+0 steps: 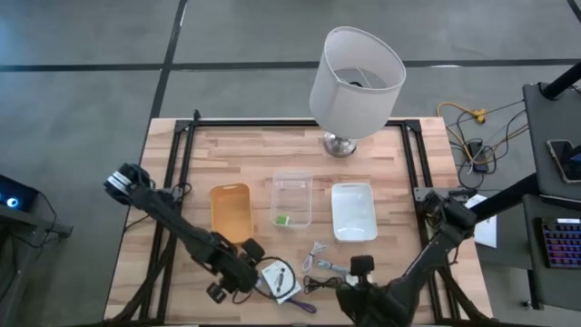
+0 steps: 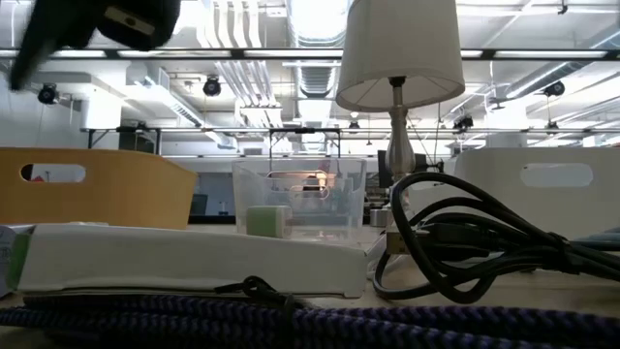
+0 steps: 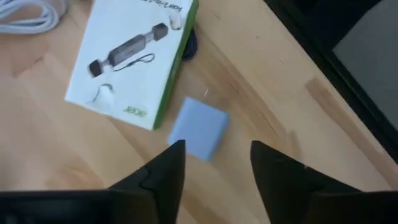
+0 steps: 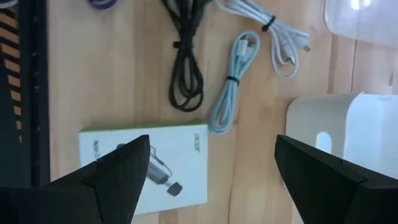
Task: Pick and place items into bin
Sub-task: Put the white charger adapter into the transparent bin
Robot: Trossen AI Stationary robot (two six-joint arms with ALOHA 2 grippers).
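Table (image 1: 272,154) of pale wood planks is filling the lower middle of the high view, with a big white lamp (image 1: 356,74) standing at 12 o'clock near the far edge. Three bins are sitting in a row at centre: orange bin (image 1: 231,212) at 9 o'clock of the clear bin (image 1: 292,200), white bin (image 1: 353,211) at 3 o'clock of it. Clear bin is holding a small green block (image 1: 282,220) at its near end; low view is showing the same green block (image 2: 268,220) inside the clear walls.

Clutter is lying along the near edge at 6 o'clock. White card (image 3: 134,56) printed with a black gadget is lying flat just beyond the left gripper; right wrist view is showing the same card. Black cable (image 4: 186,56), pale blue cable (image 4: 233,84) and white cable (image 4: 277,34) are lying coiled side by side, apart from each other. Lilac block (image 3: 199,127) is resting on the wood, beside the card's corner.

Left gripper (image 3: 214,165) is hovering over the lilac block at 7 o'clock of the table, fingers spread, pinching nothing. Right gripper (image 4: 211,168) is hanging at 5 o'clock to the right of the card, jaws spread wide, also gripping nothing.
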